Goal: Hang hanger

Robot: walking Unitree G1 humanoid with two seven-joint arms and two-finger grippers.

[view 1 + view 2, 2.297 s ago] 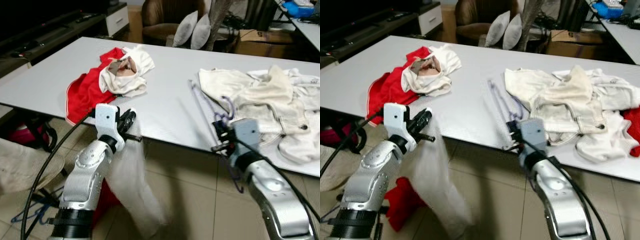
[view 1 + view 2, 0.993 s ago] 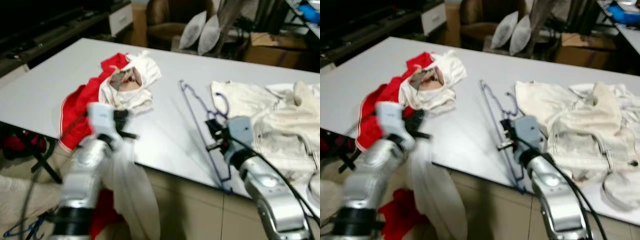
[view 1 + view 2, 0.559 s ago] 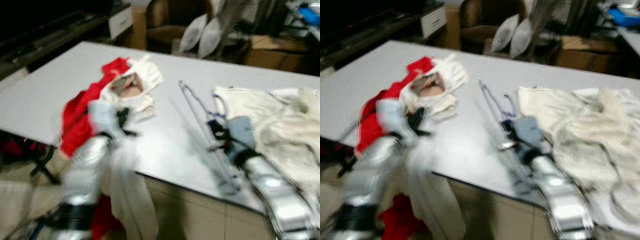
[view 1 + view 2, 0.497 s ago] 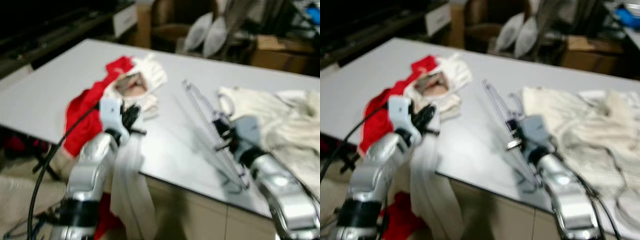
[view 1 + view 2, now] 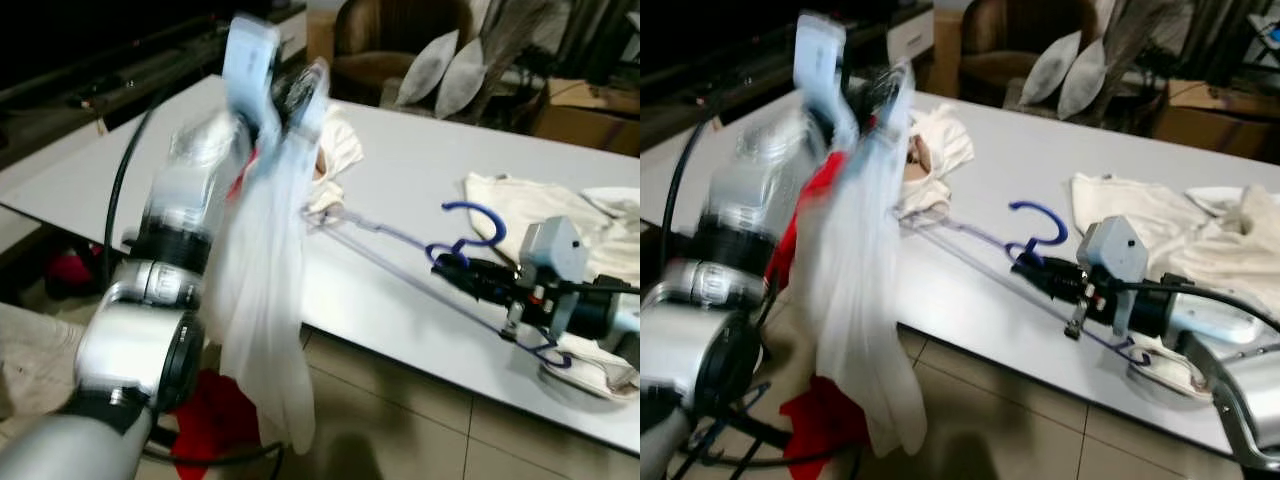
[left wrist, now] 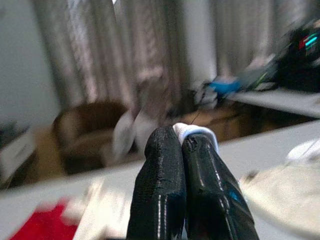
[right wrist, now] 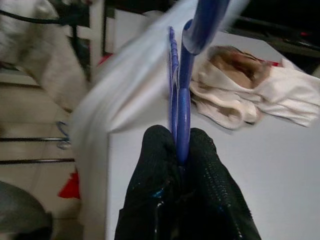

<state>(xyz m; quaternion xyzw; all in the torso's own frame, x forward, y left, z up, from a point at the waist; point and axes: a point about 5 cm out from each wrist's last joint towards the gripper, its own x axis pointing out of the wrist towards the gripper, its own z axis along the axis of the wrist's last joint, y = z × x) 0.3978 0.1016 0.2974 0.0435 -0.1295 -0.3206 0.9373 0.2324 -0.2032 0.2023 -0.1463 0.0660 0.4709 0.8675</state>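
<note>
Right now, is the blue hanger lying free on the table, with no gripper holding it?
No. The right gripper is shut on the blue hanger, whose stem runs up from between the two black fingers.

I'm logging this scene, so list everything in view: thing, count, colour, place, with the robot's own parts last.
table: one, white, across the scene.
hanger: one, blue, clamped near its hook, over the table.
white garment: one, sheer white, hanging from the raised left gripper down past the table edge.
cream clothes: one bundle, on the table behind the garment.
clothes pile: one, cream, table's right end.
red cloth: one, on the floor.
pillows: two, grey, on a brown armchair behind.
left gripper: black, shut on the garment.
right gripper: black, shut on the hanger.
</note>
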